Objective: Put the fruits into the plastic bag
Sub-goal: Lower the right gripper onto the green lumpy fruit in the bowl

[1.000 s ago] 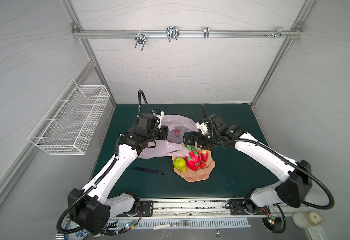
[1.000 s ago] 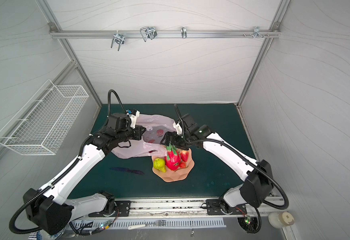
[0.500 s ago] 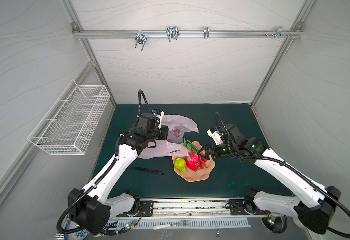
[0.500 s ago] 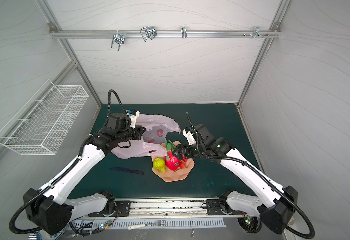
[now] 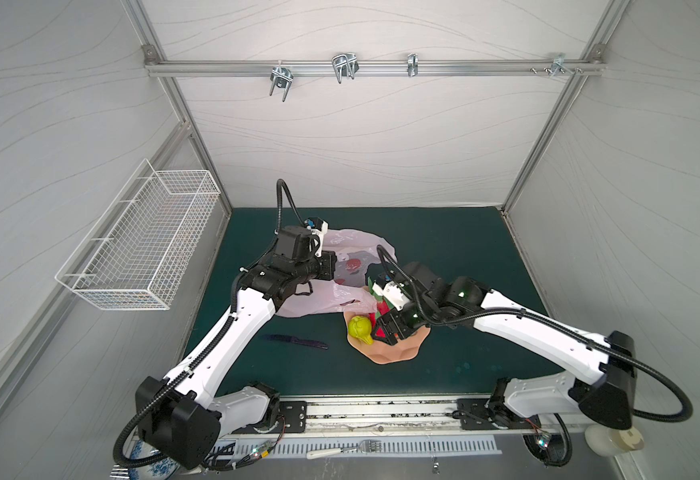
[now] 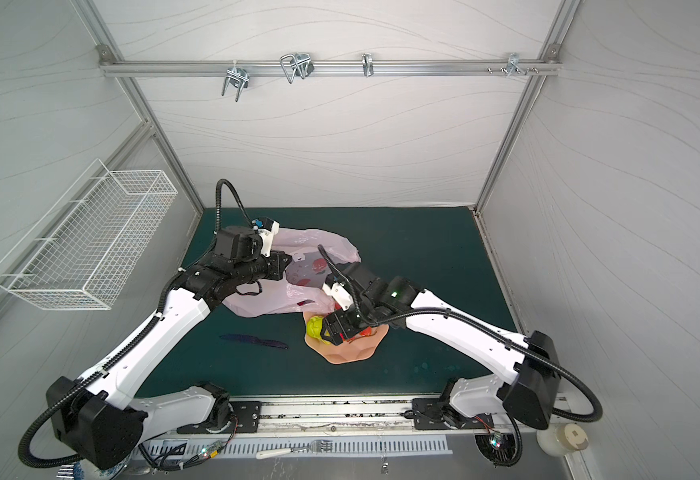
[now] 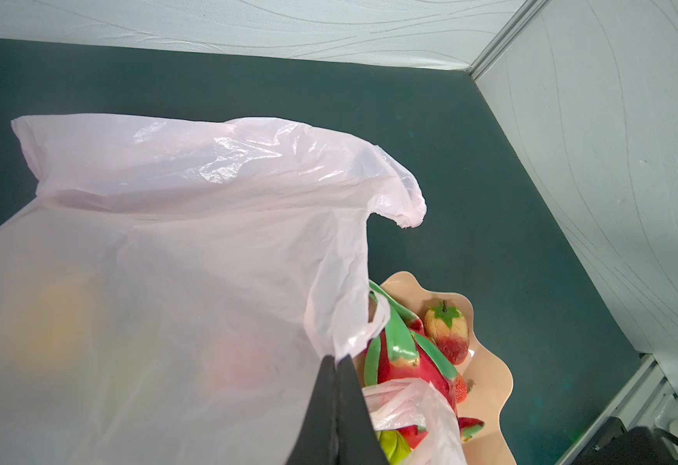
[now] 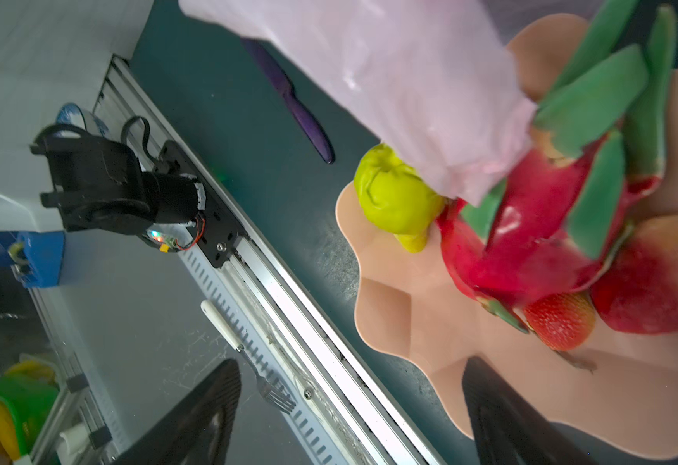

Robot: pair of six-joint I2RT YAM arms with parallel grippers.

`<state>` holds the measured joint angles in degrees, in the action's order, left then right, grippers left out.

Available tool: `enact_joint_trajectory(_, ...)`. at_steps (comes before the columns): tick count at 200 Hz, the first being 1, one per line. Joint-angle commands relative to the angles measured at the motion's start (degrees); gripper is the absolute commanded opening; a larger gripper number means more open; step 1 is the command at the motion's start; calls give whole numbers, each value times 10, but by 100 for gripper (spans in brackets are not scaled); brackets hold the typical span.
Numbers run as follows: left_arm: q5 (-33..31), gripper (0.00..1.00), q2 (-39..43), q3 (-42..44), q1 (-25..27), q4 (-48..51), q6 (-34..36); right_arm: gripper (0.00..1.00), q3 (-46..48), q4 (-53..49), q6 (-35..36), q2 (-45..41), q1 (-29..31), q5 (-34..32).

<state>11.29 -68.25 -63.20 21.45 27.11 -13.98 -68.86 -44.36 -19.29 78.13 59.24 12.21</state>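
The pale-pink plastic bag (image 5: 331,299) (image 6: 273,299) (image 7: 168,241) lies on the green mat. My left gripper (image 5: 333,266) (image 7: 335,360) is shut on its rim and holds the mouth up. A dark red fruit (image 5: 354,264) shows inside, and a yellow shape (image 7: 51,318) shows through the film. The peach bowl (image 5: 398,353) (image 8: 409,314) holds the dragon fruit (image 8: 530,241) (image 7: 409,370), the green pear (image 5: 359,328) (image 8: 393,201) and two strawberries (image 8: 560,322) (image 8: 659,282). My right gripper (image 5: 385,332) (image 6: 331,332) (image 8: 351,364) hangs open well above the bowl beside the dragon fruit, holding nothing.
A purple knife (image 5: 294,340) (image 8: 289,96) lies on the mat left of the bowl. A white wire basket (image 5: 144,249) hangs on the left wall. A fork (image 5: 348,449) rests on the front rail. A bag flap drapes over the pear and dragon fruit.
My right gripper has come back from the bag's mouth and moved high over the bowl, with its jaws slightly narrower. The left gripper and the bag have stayed put.
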Motion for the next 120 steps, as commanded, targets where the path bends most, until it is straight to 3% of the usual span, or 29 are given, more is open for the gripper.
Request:
enact_joint_trajectory(1, -5, 0, 14, -8, -2, 3, -2, 86, -34, -1, 46, 37, 26, -12)
enact_joint_trajectory(120, -4, 0, 12, -10, -2, 7, 0, 82, -51, 34, 87, 137, 46, -61)
